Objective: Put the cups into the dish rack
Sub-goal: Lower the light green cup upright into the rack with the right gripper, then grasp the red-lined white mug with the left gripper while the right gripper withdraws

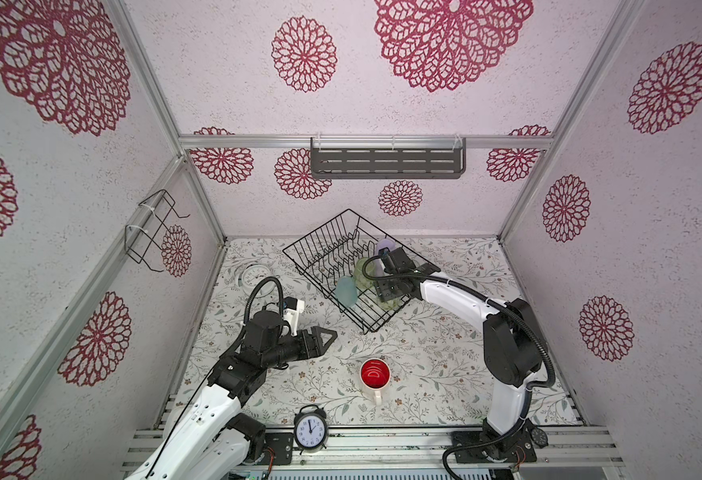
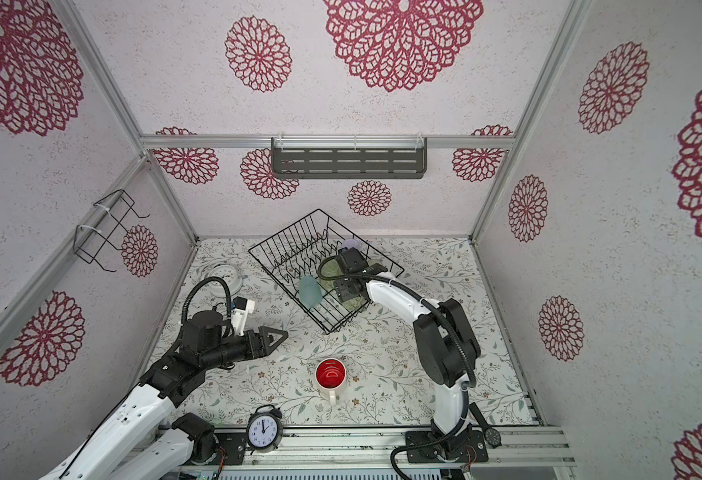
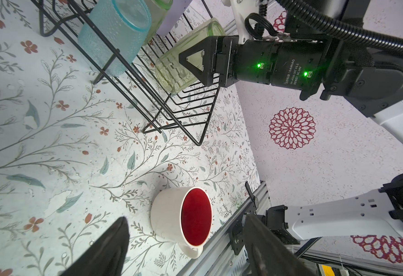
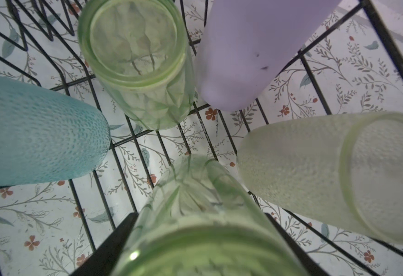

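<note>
Floral table [image 1: 424,353] — rack [image 1: 328,253]; mug [image 1: 373,376]; white clock [image 1: 255,275]

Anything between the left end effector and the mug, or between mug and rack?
Nothing visible. Bare table lies between the left end effector and the mug, and between the mug and the rack. The right arm hangs over the rack's near side, though.

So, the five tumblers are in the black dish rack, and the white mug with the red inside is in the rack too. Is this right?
Not quite. The white mug is not in the dish rack; it stands on the table in front of it, apart from the wires, as both top views show. The five tumblers are in the rack.
</note>
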Controlling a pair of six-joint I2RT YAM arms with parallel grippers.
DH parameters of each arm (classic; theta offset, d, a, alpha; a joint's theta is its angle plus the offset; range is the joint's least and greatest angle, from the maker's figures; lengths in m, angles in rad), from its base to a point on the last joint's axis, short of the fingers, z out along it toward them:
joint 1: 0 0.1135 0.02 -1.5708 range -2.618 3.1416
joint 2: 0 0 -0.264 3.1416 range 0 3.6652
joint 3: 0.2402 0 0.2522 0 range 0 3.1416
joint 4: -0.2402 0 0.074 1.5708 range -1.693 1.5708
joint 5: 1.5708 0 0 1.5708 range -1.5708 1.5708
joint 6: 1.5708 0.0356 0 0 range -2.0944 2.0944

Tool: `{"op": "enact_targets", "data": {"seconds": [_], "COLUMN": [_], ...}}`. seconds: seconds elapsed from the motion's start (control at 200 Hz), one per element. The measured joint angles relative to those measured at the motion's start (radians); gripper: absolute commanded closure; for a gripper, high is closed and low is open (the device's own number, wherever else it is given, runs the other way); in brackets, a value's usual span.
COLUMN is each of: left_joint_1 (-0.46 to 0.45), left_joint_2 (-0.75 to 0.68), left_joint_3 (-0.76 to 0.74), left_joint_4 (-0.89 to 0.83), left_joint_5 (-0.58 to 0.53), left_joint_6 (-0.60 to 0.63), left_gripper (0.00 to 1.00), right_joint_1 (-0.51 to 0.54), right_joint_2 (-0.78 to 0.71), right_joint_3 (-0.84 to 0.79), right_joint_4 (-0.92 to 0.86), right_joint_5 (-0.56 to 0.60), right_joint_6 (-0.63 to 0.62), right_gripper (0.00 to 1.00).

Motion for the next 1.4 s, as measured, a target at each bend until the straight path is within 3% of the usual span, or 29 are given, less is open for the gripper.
{"op": "enact_targets", "data": {"seconds": [0.43, 0.616, 0.821, 1.076, 1.401], "left_joint_1": [0.0, -0.034, -0.197, -0.333, -0.515], "left_joint_2": [0.026, 0.054, 0.078, 0.228, 0.48], "left_joint_3": [0.0, 0.0, 0.05, 0.115, 0.269], "left_joint_4": [0.017, 0.013, -0.035, -0.074, -0.179], "left_joint_5": [0.017, 0.007, -0.074, -0.162, -0.262], "left_joint_6": [-0.011, -0.02, -0.007, -0.005, 0.003], "left_gripper": [0.21, 0.23, 0.22, 0.23, 0.24], "right_joint_1": [0.0, 0.0, 0.0, -0.009, -0.205], "right_joint_2": [-0.006, -0.13, -0.435, -0.745, -0.964], "right_joint_3": [0.003, -0.042, -0.235, -0.565, -0.922], "right_joint_4": [-0.018, -0.003, 0.123, 0.294, 0.361], "right_joint_5": [0.008, -0.011, 0.034, 0.162, 0.232], "right_joint_6": [-0.004, 0.012, 0.039, 0.07, 0.26], "right_gripper": [0.04, 0.02, 0.01, 0.01, 0.01]}}
